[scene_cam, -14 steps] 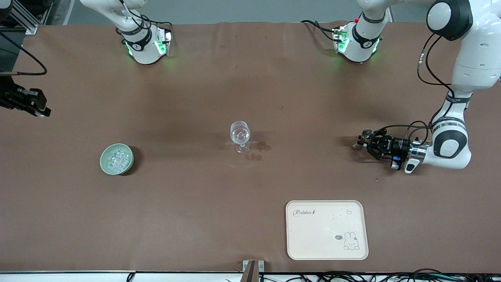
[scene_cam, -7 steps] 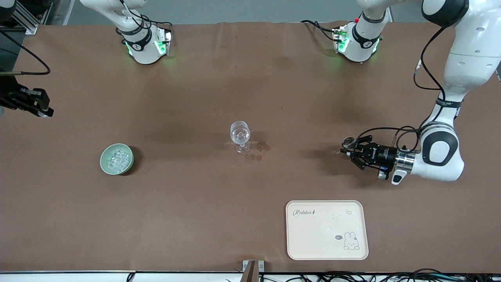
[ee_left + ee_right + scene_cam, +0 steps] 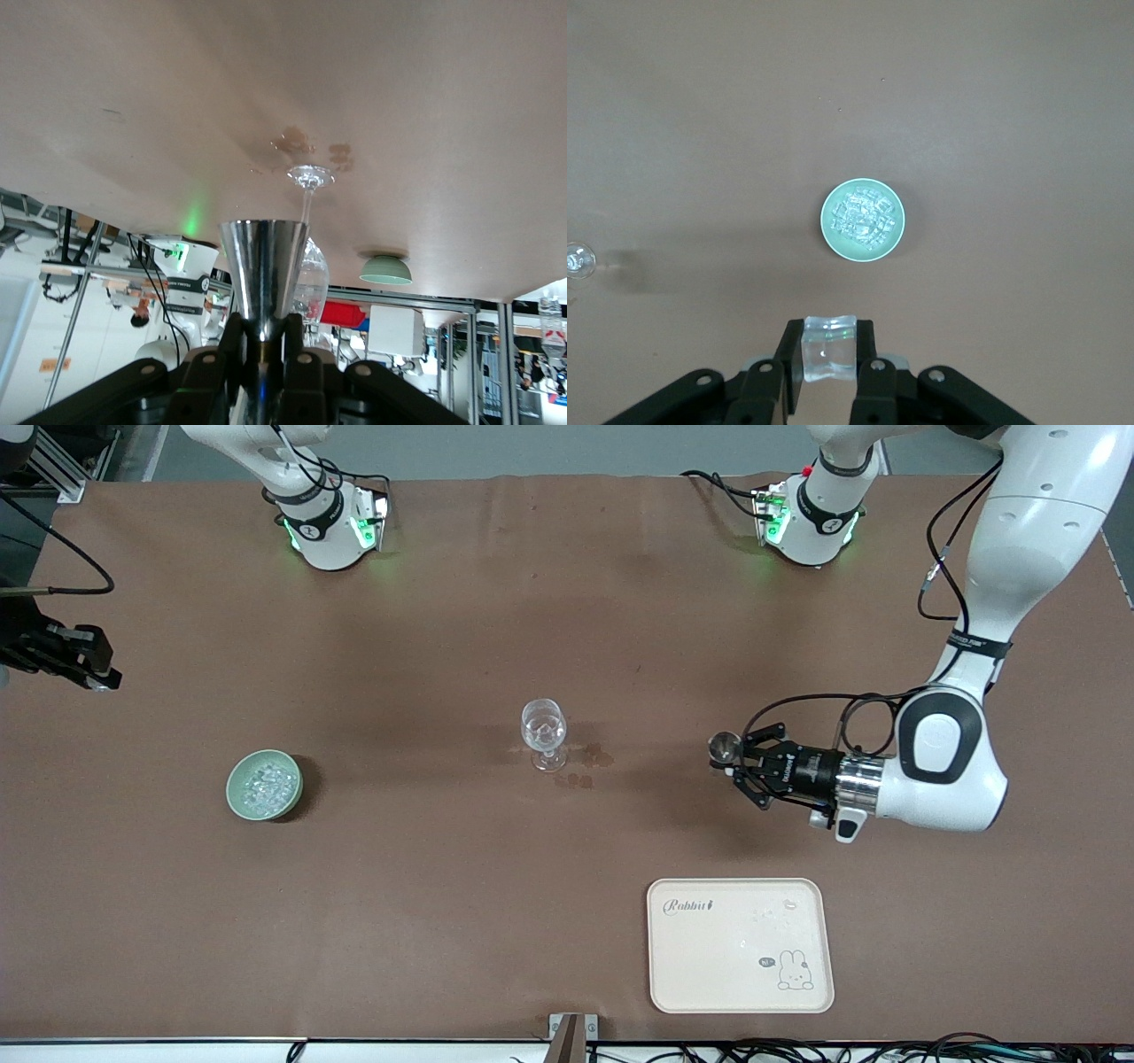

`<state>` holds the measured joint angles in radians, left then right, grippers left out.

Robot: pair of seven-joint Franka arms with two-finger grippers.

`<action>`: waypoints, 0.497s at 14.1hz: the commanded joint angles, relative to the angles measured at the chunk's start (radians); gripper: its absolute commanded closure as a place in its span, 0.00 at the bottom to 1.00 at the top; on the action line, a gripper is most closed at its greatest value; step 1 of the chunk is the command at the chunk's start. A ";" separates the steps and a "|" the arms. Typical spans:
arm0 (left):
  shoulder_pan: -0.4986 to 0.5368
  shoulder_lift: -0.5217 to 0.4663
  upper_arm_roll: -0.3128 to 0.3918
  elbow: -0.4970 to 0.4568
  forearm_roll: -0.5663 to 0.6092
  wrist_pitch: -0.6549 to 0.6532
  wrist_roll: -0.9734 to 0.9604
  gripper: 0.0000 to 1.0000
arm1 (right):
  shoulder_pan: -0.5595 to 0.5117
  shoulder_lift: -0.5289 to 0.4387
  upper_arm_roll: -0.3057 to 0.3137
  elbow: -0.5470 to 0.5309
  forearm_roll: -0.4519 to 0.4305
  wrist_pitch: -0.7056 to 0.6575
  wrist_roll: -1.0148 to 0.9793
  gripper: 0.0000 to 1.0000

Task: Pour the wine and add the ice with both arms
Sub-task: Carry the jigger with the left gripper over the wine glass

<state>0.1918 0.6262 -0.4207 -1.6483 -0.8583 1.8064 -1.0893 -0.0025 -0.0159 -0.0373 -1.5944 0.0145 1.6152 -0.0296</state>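
My left gripper [image 3: 737, 759] is shut on the shiny metal jigger [image 3: 725, 749] and holds it above the table, beside the clear stemmed wine glass [image 3: 543, 732], toward the left arm's end. In the left wrist view the jigger [image 3: 264, 270] sits between the fingers [image 3: 263, 341], with the glass [image 3: 309, 177] ahead of it. My right gripper [image 3: 89, 673] is high over the right arm's end of the table. In the right wrist view it [image 3: 829, 354] is shut on a clear ice cube [image 3: 829, 348]. The pale green bowl [image 3: 236, 794] holds more ice [image 3: 266, 784].
A cream rabbit tray [image 3: 741, 945] lies nearer the front camera than the left gripper. Dark wet stains [image 3: 589, 757] mark the brown table beside the glass. The bowl [image 3: 830, 232] and the glass [image 3: 578, 261] show below the right gripper.
My left gripper has carried the jigger toward the wine glass, from the left arm's end of the table. The right gripper has barely moved.
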 commanded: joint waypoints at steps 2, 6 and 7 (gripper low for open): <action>-0.058 -0.063 -0.004 -0.025 -0.016 0.053 -0.018 0.99 | 0.003 -0.012 0.002 -0.010 -0.019 0.003 0.016 0.93; -0.066 -0.063 -0.075 -0.038 -0.051 0.135 -0.018 0.99 | 0.004 -0.012 0.002 -0.007 -0.021 -0.001 0.016 0.93; -0.066 -0.063 -0.094 -0.044 -0.050 0.158 -0.018 0.99 | 0.004 -0.012 0.002 -0.007 -0.019 -0.001 0.016 0.93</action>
<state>0.1203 0.5906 -0.4833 -1.6599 -0.8835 1.9229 -1.1014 -0.0026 -0.0159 -0.0376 -1.5944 0.0145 1.6150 -0.0296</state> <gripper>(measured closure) 0.793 0.727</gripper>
